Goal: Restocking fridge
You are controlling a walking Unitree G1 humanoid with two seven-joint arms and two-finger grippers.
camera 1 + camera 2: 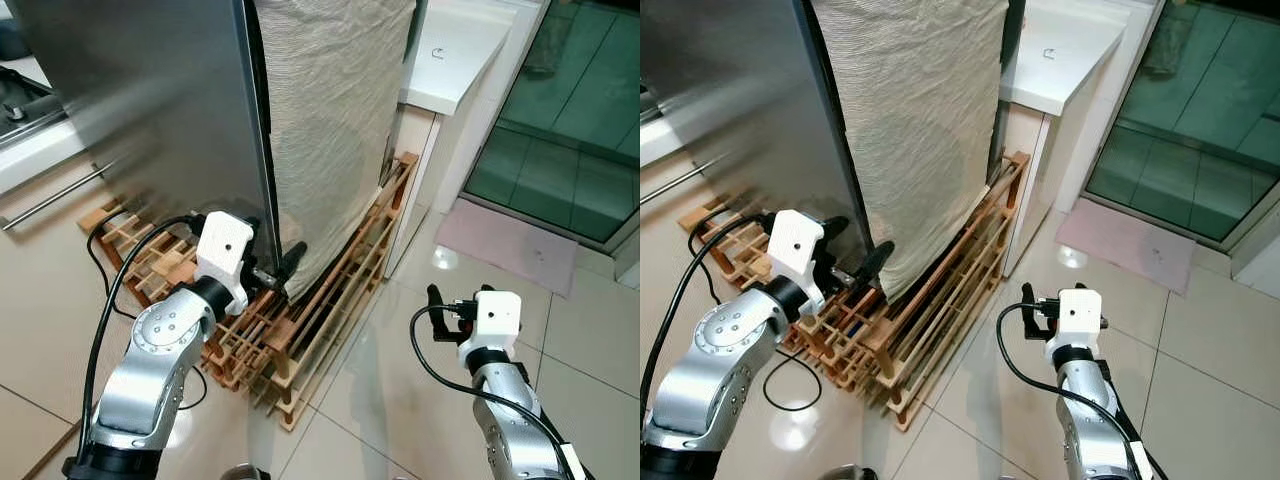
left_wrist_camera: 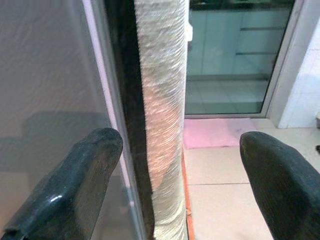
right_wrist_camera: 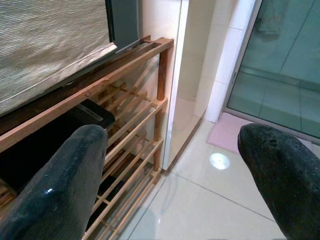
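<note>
Glossy beige floor tiles [image 1: 380, 400] fill the bottom of the frame. Lower right, the right gripper [image 1: 436, 300] hangs over them, fingers apart. Left of centre, the left gripper [image 1: 285, 270], fingers spread, straddles the fridge door's edge above a wooden rack [image 1: 300, 340]. The steel fridge [image 1: 150, 110], draped with pale cloth [image 1: 330, 120], fills the upper left; a white bench [image 1: 455, 50], pink mat [image 1: 510, 245] and glass door [image 1: 570, 120] lie beyond.
</note>
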